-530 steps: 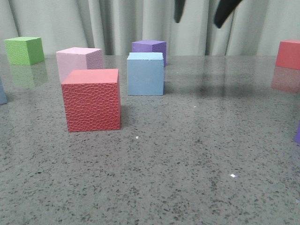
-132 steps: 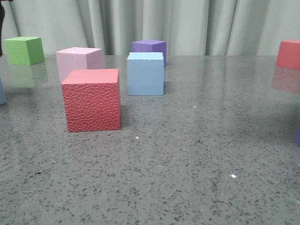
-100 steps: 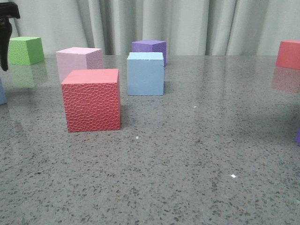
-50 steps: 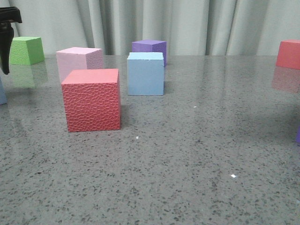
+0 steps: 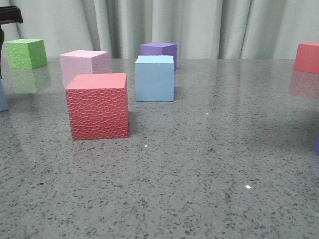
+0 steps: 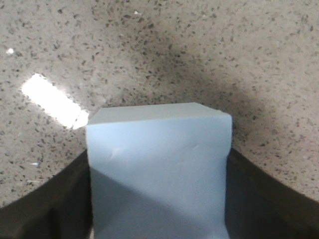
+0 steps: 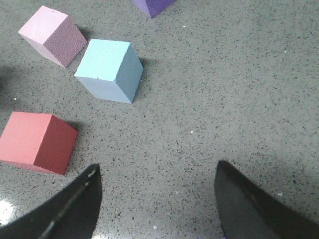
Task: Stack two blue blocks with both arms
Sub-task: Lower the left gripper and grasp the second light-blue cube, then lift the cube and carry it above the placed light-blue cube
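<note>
At the tabletop's (image 5: pixel 209 164) far left edge, the left end effector (image 6: pixel 158 219) straddles one pale sky-blue foam cube (image 6: pixel 158 164), whether clamped I cannot tell, while the right end effector (image 7: pixel 157 204) hangs spread above bare stone, so lifting this cube onto the second pale blue cube (image 5: pixel 155 78) comes next.

My left gripper (image 5: pixel 4 30) cut off at 9 o'clock edge; blue block (image 5: pixel 2 95) below it mostly out of frame; grip unclear.

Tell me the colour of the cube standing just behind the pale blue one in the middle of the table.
Purple cube, darker than the blue block before it; the front view shows it best.
</note>
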Motion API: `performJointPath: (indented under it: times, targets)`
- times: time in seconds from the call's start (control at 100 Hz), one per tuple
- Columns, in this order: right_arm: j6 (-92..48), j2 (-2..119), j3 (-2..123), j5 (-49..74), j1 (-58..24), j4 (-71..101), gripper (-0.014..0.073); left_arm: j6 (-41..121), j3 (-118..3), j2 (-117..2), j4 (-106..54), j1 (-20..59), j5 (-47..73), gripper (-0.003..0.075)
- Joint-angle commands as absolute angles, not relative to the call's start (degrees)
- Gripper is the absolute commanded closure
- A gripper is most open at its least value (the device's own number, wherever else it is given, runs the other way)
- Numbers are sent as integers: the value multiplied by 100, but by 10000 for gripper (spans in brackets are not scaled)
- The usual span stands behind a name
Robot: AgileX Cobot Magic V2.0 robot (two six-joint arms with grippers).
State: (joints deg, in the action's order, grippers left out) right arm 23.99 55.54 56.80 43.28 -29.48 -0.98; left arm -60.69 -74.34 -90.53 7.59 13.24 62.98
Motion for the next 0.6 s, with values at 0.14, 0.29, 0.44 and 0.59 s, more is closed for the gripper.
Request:
performJointPath:
  times: [0.14,0.29,0.44,0.59]
  targets:
    - [2354,5471,5828,3942,-2927,-182,108,-5512,-8329,-8860,538,1362,6505,480]
    - [2354,5471,5828,3901,-2927,-182,108,-5106,-9020,-8918,492,1378,7018,480]
    - [2354,5471,5828,3862,-2927,-182,108,-4763,-9705,-9102,336,1557,7254,480]
    - [2354,5471,5828,3862,-2927,-182,108,-4521,-10306,-9427,254,1986,7265,480]
